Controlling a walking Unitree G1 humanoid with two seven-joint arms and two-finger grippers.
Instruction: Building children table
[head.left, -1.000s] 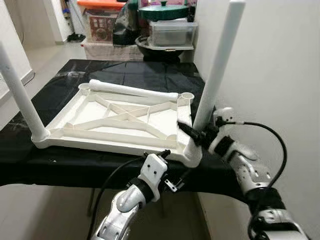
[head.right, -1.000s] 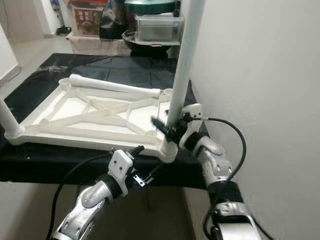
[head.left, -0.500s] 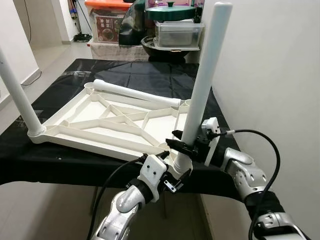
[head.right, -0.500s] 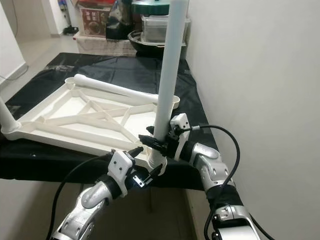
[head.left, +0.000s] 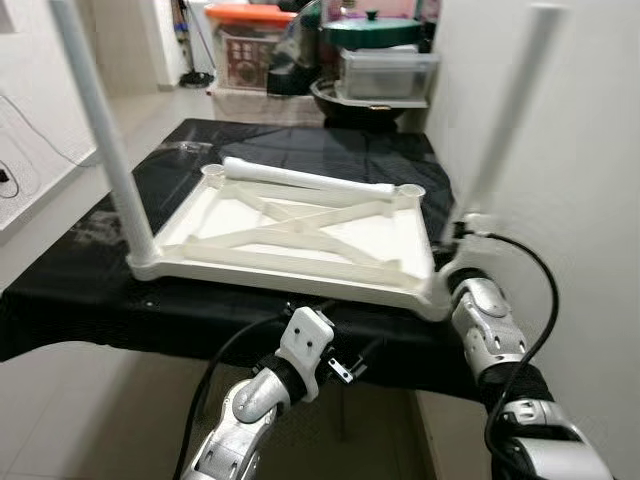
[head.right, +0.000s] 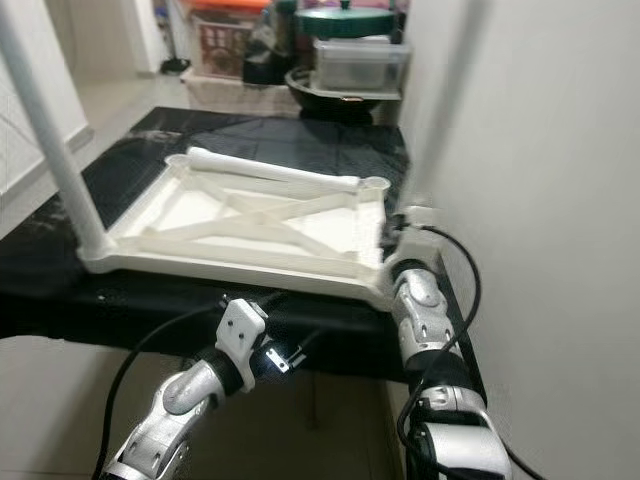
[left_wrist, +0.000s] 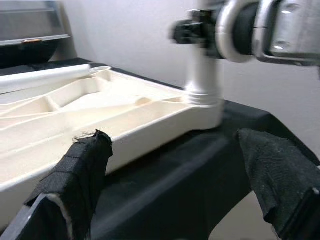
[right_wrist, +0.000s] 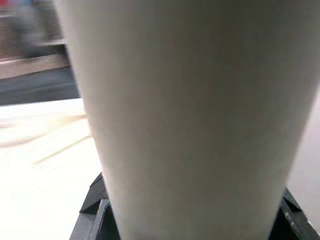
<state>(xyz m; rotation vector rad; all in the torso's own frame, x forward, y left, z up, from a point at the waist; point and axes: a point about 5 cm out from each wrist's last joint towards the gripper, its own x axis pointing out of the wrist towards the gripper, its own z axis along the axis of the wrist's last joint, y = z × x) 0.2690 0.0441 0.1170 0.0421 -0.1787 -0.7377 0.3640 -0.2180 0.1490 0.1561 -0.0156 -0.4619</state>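
Note:
A white children's table top (head.left: 300, 235) lies upside down on a black-covered table (head.left: 90, 300). One white leg (head.left: 100, 130) stands upright in its near left corner. A second leg (head.left: 505, 120), blurred, stands in the near right corner. My right gripper (head.left: 452, 250) is shut on the base of that second leg, with black fingers (right_wrist: 92, 200) on either side of it. A loose leg (head.left: 300, 178) lies along the far edge of the top. My left gripper (head.left: 348, 362) hangs open above the table's front edge, and its fingers (left_wrist: 80, 170) hold nothing.
A white wall (head.left: 580, 150) runs close along my right arm. Behind the table, storage boxes (head.left: 245, 55), a dark pot (head.left: 375, 30) and a clear container (head.left: 385, 72) are stacked. Tiled floor (head.left: 50, 400) lies to the left and in front.
The camera has shifted. The table top has swung with the leg in my right gripper, its near right corner moving right, away from my left gripper. My left gripper stays open.

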